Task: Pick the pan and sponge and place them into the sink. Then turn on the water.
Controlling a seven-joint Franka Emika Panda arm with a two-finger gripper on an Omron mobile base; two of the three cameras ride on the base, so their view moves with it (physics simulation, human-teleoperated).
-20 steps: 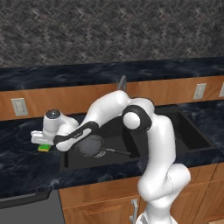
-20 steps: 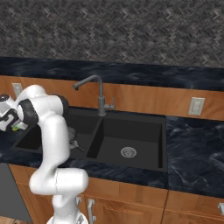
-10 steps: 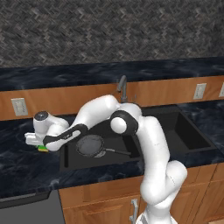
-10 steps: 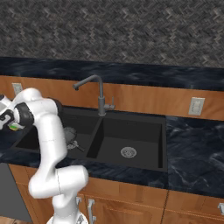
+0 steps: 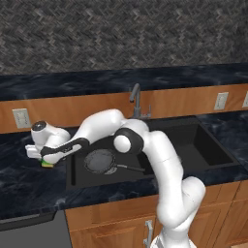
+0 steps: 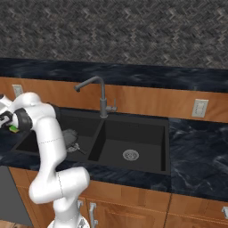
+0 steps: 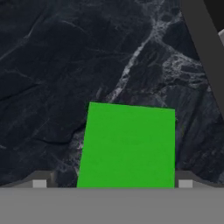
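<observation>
Straddling sponge (image 7: 127,146) on counter (image 7: 52,74) — claw (image 7: 112,181) wide open, gripping nothing; pan (image 5: 100,161) in sink (image 5: 203,145).

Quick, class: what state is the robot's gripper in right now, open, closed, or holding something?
Gripper: open, its fingertips either side of the green sponge on the counter, holding nothing yet.
</observation>
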